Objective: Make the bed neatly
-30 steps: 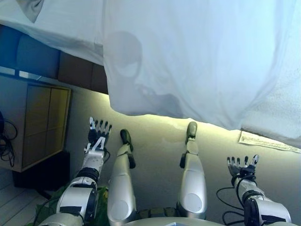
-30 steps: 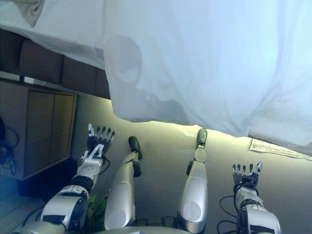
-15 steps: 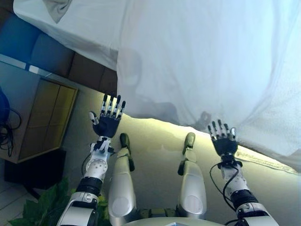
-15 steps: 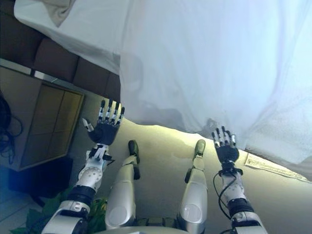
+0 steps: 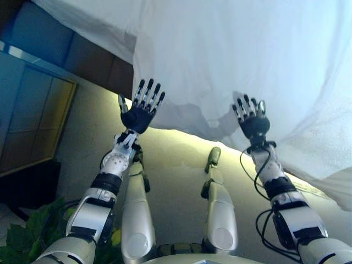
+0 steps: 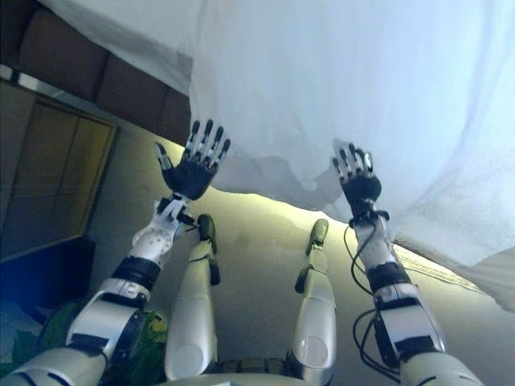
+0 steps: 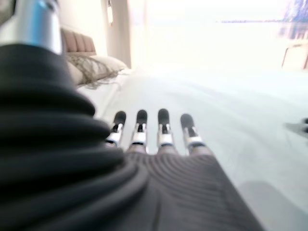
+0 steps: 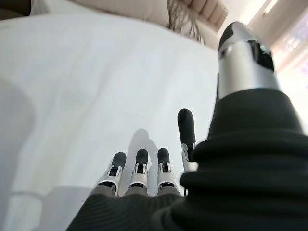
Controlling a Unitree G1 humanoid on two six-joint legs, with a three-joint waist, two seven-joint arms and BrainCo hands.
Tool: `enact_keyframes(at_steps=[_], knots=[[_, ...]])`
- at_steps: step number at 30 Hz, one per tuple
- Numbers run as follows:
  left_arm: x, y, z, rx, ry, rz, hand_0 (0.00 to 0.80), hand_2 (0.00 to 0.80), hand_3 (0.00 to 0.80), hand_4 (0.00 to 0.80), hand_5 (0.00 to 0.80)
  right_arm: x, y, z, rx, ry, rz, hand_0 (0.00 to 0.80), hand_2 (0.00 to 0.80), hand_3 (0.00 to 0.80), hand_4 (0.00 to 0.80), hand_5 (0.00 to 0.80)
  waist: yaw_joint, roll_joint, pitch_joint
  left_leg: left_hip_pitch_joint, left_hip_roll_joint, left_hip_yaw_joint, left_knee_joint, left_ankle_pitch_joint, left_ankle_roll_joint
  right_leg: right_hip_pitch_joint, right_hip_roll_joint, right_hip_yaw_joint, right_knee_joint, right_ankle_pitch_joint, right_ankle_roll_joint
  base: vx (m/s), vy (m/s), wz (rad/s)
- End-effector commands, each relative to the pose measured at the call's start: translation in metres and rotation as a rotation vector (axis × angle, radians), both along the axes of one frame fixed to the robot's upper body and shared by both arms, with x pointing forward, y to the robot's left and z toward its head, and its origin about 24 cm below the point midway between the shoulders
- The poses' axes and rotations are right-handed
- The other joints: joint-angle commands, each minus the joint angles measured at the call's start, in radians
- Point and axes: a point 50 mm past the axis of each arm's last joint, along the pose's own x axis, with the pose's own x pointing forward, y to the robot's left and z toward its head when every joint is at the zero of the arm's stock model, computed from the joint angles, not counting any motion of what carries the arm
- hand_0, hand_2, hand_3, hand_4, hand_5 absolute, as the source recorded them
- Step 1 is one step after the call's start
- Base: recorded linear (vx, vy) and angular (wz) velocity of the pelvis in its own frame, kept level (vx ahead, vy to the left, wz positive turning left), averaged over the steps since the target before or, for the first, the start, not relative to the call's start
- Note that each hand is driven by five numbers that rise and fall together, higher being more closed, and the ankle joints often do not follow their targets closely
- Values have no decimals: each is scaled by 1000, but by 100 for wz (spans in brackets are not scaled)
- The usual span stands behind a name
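left eye view: left hand (image 5: 138, 113) and right hand (image 5: 250, 117) spread flat, empty, fingertips at the white sheet's (image 5: 231, 55) hanging edge. sheet likely light, limp; pinch hem just behind fingertips.

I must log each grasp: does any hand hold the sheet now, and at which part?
Nothing is held. The left hand and right hand are open, fingers straight, reaching over the sheet's hanging edge.

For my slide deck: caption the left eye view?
Both open hands, left hand and right hand, reach over the hanging edge of the white bed sheet.
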Motion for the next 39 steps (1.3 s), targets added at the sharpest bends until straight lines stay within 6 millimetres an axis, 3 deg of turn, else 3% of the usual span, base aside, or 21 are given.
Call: enact_keyframes(at_steps=[1,6,10,17,21,27,29,32,33,34,39], knots=[[5,-7,27,-33,-112,-69,0,0,0,0,0,5,-15,38,-65,-115,37,0,0,0,0,0,35,23,18,-45,-17,13,-31,49,30,-71,-75,3,37,73,40,16,14,-5],[6,-15,38,-81,-166,-119,0,0,0,0,0,12,-22,56,-99,-123,37,0,0,0,0,0,20,54,18,-130,-28,7,-8,59,24,-177,-81,26,80,69,39,4,74,-7],[8,-23,37,-88,-164,-135,0,0,0,0,0,14,-29,58,-71,-122,15,0,0,0,0,0,8,74,18,-206,-37,5,31,53,28,-259,-85,44,117,58,33,3,80,-9],[23,-24,21,129,34,-4,0,0,0,0,0,19,-48,51,18,-29,-58,0,0,0,0,0,-18,111,18,-342,-29,13,91,45,22,-404,-89,80,151,53,33,-8,96,-5],[33,-9,5,355,192,139,0,0,0,0,0,18,-70,36,32,139,-153,0,0,0,0,0,-30,137,18,-387,-18,28,107,46,25,-460,-91,100,159,51,31,16,129,-9],[43,28,-8,765,430,429,0,0,0,0,0,15,-92,43,-42,253,-228,0,0,0,0,0,-33,180,18,-421,-9,37,109,69,16,-515,-103,124,181,50,35,13,95,-6],[43,38,-11,790,468,466,0,0,0,0,0,14,-96,41,-92,303,-242,0,0,0,0,0,-34,185,18,-429,-6,39,113,72,13,-527,-103,128,186,45,34,8,56,-8],[37,52,-26,776,550,518,0,0,0,0,0,4,-107,20,-158,490,-288,0,0,0,0,0,-32,191,18,-435,-3,37,128,70,8,-537,-100,135,203,33,30,9,16,-4],[32,56,-36,777,585,529,0,0,0,0,0,-6,-115,3,-154,611,-331,0,0,0,0,0,-29,193,18,-433,-1,36,130,70,7,-536,-99,135,208,27,30,0,0,0],[31,57,-38,778,588,530,0,0,0,0,0,-8,-116,1,-153,621,-335,0,0,0,0,0,-28,194,18,-432,0,35,130,69,7,-535,-99,134,209,26,30,22,-31,1],[5,67,-82,796,681,538,0,0,0,0,0,-60,-147,-57,-66,790,-439,0,0,0,0,0,-20,203,18,-405,1,29,135,61,7,-509,-102,132,218,13,28,21,-39,4]])
